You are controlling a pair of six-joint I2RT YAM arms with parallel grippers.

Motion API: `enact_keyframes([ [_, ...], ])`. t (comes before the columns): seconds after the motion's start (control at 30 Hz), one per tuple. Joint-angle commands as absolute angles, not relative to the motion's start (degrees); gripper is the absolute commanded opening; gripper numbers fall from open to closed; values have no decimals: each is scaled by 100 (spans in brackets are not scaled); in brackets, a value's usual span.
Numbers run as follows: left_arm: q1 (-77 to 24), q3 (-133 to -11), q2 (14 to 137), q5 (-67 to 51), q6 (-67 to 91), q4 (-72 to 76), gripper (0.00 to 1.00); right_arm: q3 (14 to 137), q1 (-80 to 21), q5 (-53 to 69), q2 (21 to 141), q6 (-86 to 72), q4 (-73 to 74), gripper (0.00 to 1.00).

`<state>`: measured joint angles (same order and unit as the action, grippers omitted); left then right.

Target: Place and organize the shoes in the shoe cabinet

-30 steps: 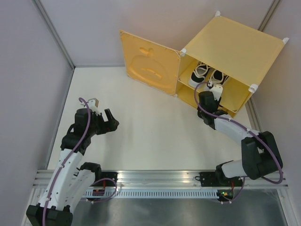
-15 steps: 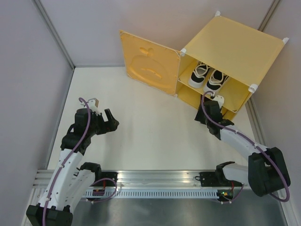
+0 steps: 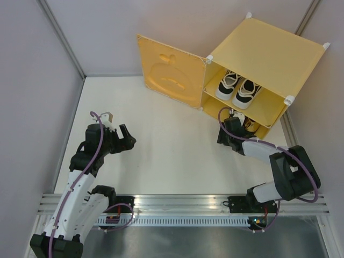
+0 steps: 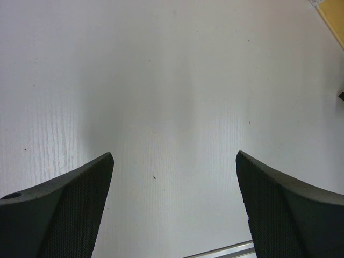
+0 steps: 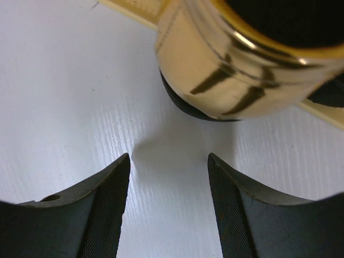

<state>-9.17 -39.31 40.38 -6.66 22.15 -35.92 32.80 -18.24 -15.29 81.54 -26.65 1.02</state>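
The shoe cabinet (image 3: 269,51) is seen at 1 o'clock on the table (image 3: 161,150), with its door open. 2 white sneakers (image 3: 238,88) are set on the upper shelf. 1 gold loafer (image 5: 242,59) is found at 2 o'clock from the right gripper (image 5: 168,161), its heel poking out of the lower space. That gripper's jaws are held apart, with nothing between them. The left gripper (image 4: 174,156), at 9 o'clock, is spread wide over the table. The heel should be pushed in slowly and straight, so the shoe is not turned.

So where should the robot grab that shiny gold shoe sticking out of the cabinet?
By the heel, coming from the open front of the shoe cabinet. The gold loafer pokes its rounded heel out toward the open right gripper, and its toe is hidden inside, so the heel's two sides are probably the easiest spot.
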Motion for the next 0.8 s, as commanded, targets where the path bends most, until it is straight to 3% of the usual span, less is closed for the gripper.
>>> enact_keyframes([
  [0.0,-914,-3920,3999,-756,2215,-3498,97,3787,-1661,-1652,8595,-2523,-378,65],
  [0.77,-914,-3920,4034,-738,2206,-3498,97,4965,-1582,-2004,9764,-2488,-361,64],
])
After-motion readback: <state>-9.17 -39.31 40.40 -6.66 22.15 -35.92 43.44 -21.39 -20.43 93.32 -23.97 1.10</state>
